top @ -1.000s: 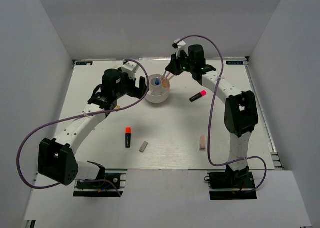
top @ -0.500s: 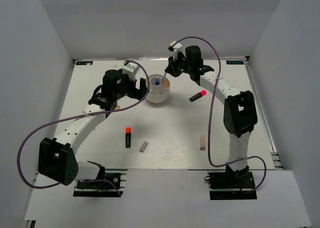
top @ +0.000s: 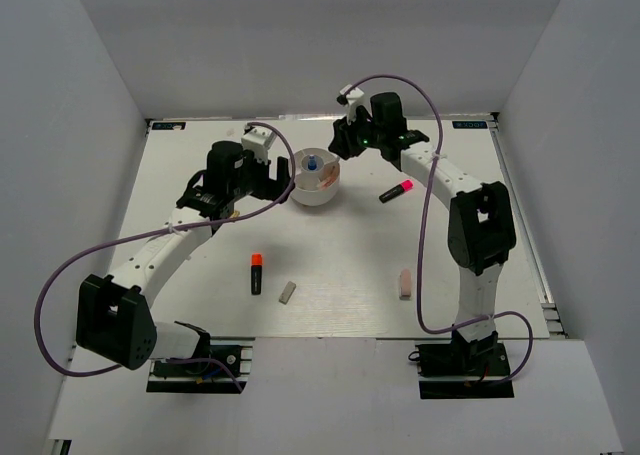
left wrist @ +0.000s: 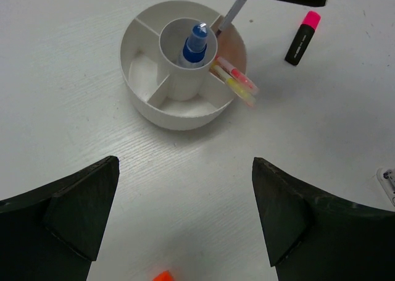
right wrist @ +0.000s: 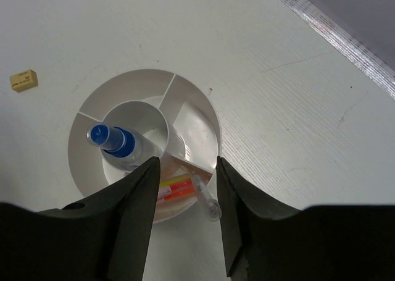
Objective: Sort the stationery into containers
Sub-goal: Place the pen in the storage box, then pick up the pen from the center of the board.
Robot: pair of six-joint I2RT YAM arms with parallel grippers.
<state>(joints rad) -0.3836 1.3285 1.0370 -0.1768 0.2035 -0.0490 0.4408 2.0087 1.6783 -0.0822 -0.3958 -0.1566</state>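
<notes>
Top view: one more pen has gone into the tub.
Left gripper point(left wrist: 185, 167) hangs empty, fingers wide apart; an orange highlighter point(top: 256, 273) and a grey eraser point(top: 287, 292) lie loose. Over the white tub point(top: 318, 199), the right gripper point(right wrist: 186, 163) has just parted its fingers, and the clear pen point(right wrist: 205, 201) now rests beside the pink and yellow ones. A pink highlighter point(top: 397, 191) and a pink eraser point(top: 405, 283) wait. No writing is legible.

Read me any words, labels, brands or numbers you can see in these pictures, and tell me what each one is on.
Nothing can be read in any view.
back left corner label, a dark strip on the table: print too small to read.
back right corner label, its twin: too small to read.
pink-capped highlighter: no print can be made out on its barrel.
</notes>
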